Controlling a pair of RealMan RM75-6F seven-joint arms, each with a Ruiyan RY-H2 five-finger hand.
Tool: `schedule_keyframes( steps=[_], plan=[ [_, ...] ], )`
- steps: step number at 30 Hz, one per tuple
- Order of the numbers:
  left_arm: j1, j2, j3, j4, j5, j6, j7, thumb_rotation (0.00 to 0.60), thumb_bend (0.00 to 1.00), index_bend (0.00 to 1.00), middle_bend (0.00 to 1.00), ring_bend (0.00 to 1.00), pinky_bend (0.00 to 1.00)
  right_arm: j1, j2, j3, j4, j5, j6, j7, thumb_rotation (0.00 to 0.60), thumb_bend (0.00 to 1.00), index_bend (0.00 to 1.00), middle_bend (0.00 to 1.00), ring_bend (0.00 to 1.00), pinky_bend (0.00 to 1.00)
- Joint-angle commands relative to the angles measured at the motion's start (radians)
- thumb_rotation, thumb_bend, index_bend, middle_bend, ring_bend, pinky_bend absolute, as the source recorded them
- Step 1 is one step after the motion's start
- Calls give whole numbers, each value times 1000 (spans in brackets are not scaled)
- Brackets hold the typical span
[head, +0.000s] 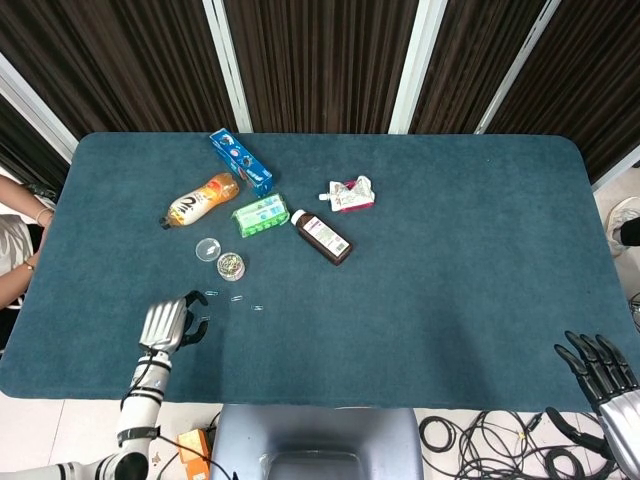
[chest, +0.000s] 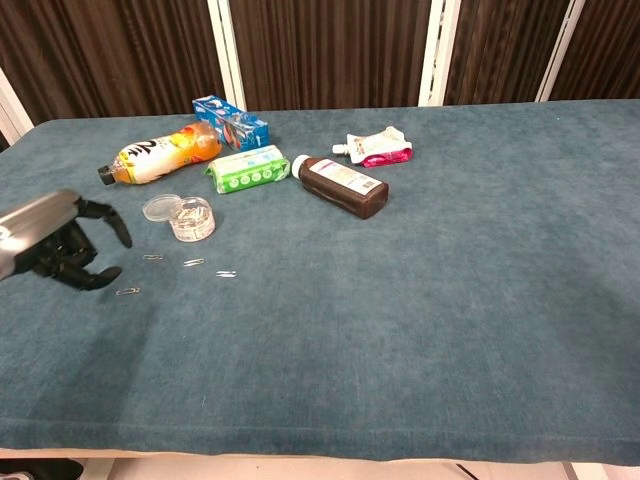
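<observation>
Far left, near edge: the left hand hovers low over the counter, fingers curled loosely apart with nothing in them, closest to the paper clips scattered just to its right. A little farther back sits the small clear container with its round lid off and lying touching its left side. The risk, as I see it, is a clumsy sweep from that hand knocking the open container and spilling whatever it holds, or pushing the thin clips flat into the fabric where fingertips struggle to lift them. Farther back lies an orange drink bottle on its side, then a blue box, a green packet, a dark brown bottle and a pink-and-white pouch; none of their labels is readable from here. Far right, off the counter's near corner, the right hand hangs with fingers spread, empty.
</observation>
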Motion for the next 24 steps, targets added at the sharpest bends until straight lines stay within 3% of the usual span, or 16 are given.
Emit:
schedule_keyframes(
  steps=[1, 12, 24],
  plan=[
    [18, -11, 14, 48, -27, -6, -10, 600, 346, 448, 1000, 1000, 1000, 2, 0, 1, -1, 2, -1, 2, 600, 178, 0, 0, 0, 0],
    [4, -84, -5, 209, -53, -82, -56, 600, 347, 461, 1000, 1000, 1000, -1, 2, 1, 6, 4, 9, 13, 600, 178, 0, 0, 0, 0],
    [-16, -133, -26, 252, -57, -88, -21, 600, 345, 494, 1000, 1000, 1000, 3, 0, -1, 1, 1, -3, -2, 600, 178, 0, 0, 0, 0]
  ],
)
